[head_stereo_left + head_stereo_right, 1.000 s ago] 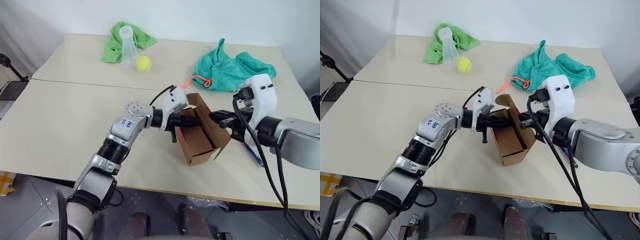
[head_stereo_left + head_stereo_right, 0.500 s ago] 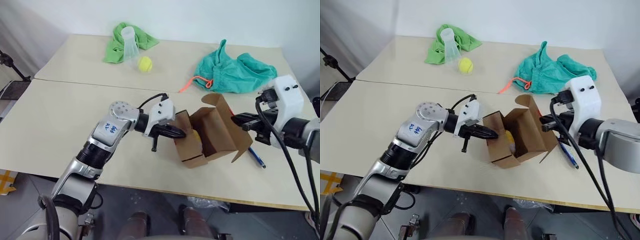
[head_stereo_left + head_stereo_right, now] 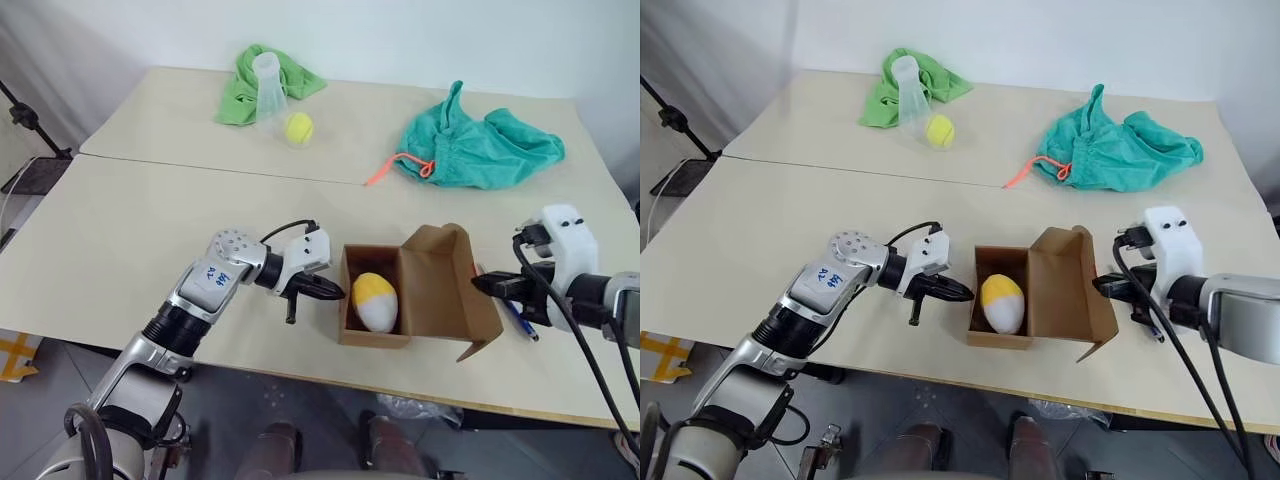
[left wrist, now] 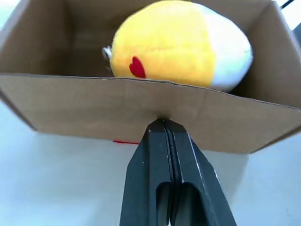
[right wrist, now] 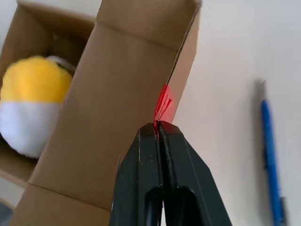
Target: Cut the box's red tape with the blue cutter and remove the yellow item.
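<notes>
Box [image 3: 420, 300] lies open on the tabletop [image 3: 150, 220], lid flap folded out to its right side. Yellow item [image 3: 375, 301] rests inside the box, yellow half toward the far wall, white half toward the near wall. Left pincer [image 3: 338, 291], fingers pressed together and empty, sits just off the box's left wall. Right pincer [image 3: 478, 287], also closed, has its tips at the flap's outer edge, where red tape [image 5: 163, 102] shows. Blue cutter [image 3: 520, 318] lies just right of the box.
</notes>
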{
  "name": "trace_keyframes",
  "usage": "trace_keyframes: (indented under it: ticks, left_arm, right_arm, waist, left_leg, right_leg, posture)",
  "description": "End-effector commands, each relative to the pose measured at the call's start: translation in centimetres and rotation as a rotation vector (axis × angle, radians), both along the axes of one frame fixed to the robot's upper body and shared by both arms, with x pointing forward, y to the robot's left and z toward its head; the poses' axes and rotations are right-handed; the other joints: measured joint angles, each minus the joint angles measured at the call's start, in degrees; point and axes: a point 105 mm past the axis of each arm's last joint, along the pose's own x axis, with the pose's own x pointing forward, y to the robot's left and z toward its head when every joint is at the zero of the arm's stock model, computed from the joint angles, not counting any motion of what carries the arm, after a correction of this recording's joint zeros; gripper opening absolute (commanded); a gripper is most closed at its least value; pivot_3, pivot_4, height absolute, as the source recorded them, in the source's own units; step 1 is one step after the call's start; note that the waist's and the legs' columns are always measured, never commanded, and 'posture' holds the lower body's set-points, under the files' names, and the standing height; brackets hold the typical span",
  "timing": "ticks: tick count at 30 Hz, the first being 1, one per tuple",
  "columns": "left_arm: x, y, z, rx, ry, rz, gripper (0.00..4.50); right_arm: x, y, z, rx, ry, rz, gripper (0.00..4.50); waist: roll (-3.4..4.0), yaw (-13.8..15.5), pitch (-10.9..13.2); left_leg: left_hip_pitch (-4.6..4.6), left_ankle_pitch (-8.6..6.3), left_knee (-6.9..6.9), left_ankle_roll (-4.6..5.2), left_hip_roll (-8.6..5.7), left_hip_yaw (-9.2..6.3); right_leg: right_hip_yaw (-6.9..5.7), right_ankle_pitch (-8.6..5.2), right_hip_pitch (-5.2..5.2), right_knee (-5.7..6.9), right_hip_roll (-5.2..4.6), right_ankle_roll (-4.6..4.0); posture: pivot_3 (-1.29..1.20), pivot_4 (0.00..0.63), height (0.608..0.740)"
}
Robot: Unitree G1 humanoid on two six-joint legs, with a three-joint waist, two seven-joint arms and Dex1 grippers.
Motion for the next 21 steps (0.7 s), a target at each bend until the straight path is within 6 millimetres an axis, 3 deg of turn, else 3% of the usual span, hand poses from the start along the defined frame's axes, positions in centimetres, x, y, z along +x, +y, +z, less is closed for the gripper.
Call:
trace_keyframes:
  ticks: [1,5,8,10,19,21]
  left_arm:
    - [0.5,-1.1,1.2,-0.047,-0.052,0.009,0.00]
    - [0.9,-1.2,1.3,-0.053,-0.054,0.019,0.00]
    - [1.1,-1.2,1.5,-0.061,-0.048,0.025,0.00]
    - [1.2,-1.1,1.6,-0.064,-0.046,0.028,0.00]
    - [1.5,-0.4,1.9,-0.064,-0.033,0.050,0.00]
    - [1.7,-0.1,2.0,-0.060,-0.034,0.055,0.00]
  right_arm:
    - [-0.2,1.6,-0.8,0.046,0.025,0.049,0.05]
    - [-0.1,1.8,-2.0,-0.013,0.034,0.058,0.05]
    - [0.7,2.3,-1.1,0.003,-0.073,0.076,0.66]
    - [0.8,2.3,-0.8,0.006,-0.108,0.080,1.39]
    - [1.1,-1.0,1.2,-0.031,-0.251,0.013,4.47]
    - [0.6,-1.4,1.4,-0.040,-0.267,0.045,4.47]
  waist:
    - [0.00,0.0,0.0]
    - [0.00,0.0,0.0]
    - [0.00,0.0,0.0]
    - [0.00,0.0,0.0]
    - [0.00,0.0,0.0]
    - [0.00,0.1,0.0]
  left_leg:
    - [0.00,0.00,0.01,-0.01,0.00,0.01]
    - [0.02,0.03,0.02,-0.04,0.00,0.01]
    - [0.00,0.03,0.02,-0.04,0.00,0.01]
    - [-0.01,0.02,0.02,-0.04,-0.01,0.01]
    - [-0.02,0.02,0.02,-0.03,-0.02,0.03]
    - [-0.02,0.02,0.02,-0.03,-0.02,0.04]
  right_leg:
    - [0.01,0.00,0.00,0.01,0.00,0.00]
    - [0.00,0.01,-0.01,0.01,0.02,0.01]
    - [0.00,0.01,-0.03,0.06,0.03,0.01]
    - [0.00,0.01,-0.05,0.06,0.04,0.02]
    - [0.01,0.02,-0.06,0.07,0.06,0.03]
    - [0.00,0.02,-0.05,0.09,0.07,0.03]
  posture:
    - [0.00,0.150,0.740]
    - [0.00,0.150,0.740]
    - [0.00,0.150,0.740]
    - [0.00,0.150,0.740]
    - [0.00,0.150,0.740]
    - [0.00,0.150,0.740]
